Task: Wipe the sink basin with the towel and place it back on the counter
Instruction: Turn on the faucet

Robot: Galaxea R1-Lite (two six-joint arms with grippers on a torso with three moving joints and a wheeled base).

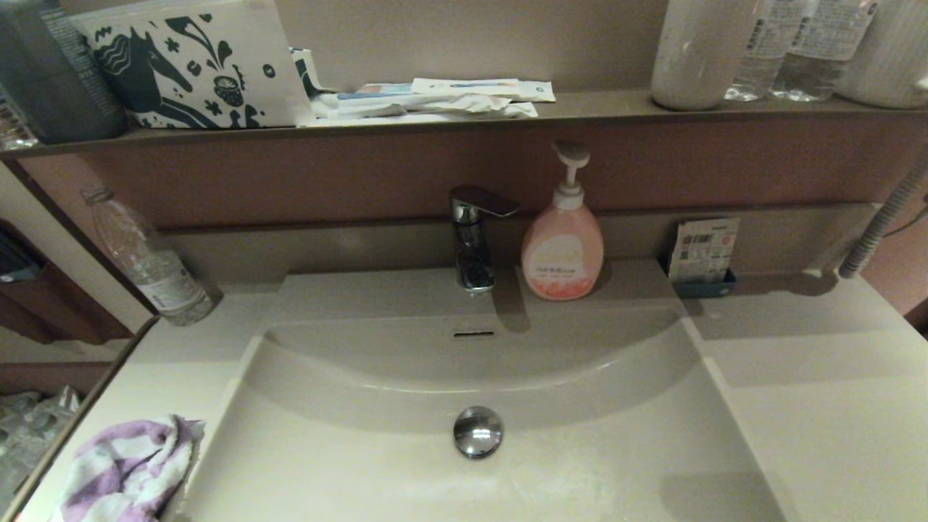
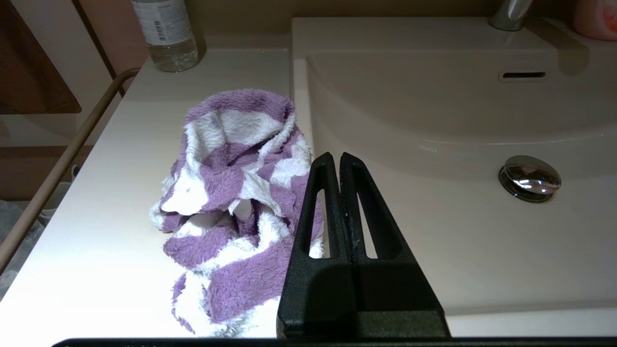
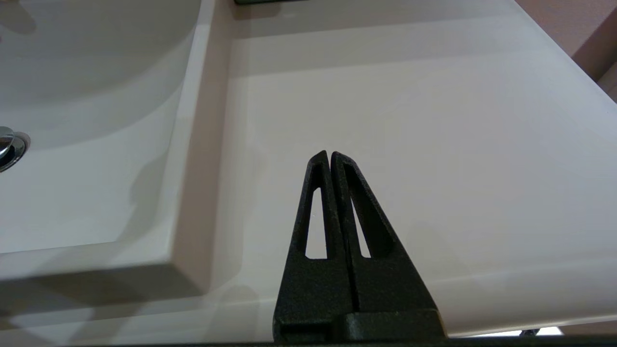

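Observation:
The purple and white striped towel [image 1: 127,471] [image 2: 231,207] lies crumpled on the counter [image 1: 156,366] just left of the sink basin [image 1: 580,464] [image 2: 458,231]. A round chrome drain plug [image 1: 478,431] [image 2: 529,177] sits mid-basin, below the slot overflow [image 1: 473,334]. My left gripper [image 2: 336,156] is shut and empty, hovering by the towel's right edge near the basin's left rim. Shut and empty too, my right gripper [image 3: 329,154] hangs over the bare counter [image 3: 409,120] right of the basin. Neither gripper shows in the head view.
A chrome faucet [image 1: 473,239] and a pink soap pump bottle [image 1: 562,243] stand behind the basin. A clear water bottle [image 1: 148,261] [image 2: 164,31] stands at the back left. A small card holder [image 1: 702,257] sits back right. The brown shelf [image 1: 594,105] above carries a horse-print pouch [image 1: 192,65] and bottles.

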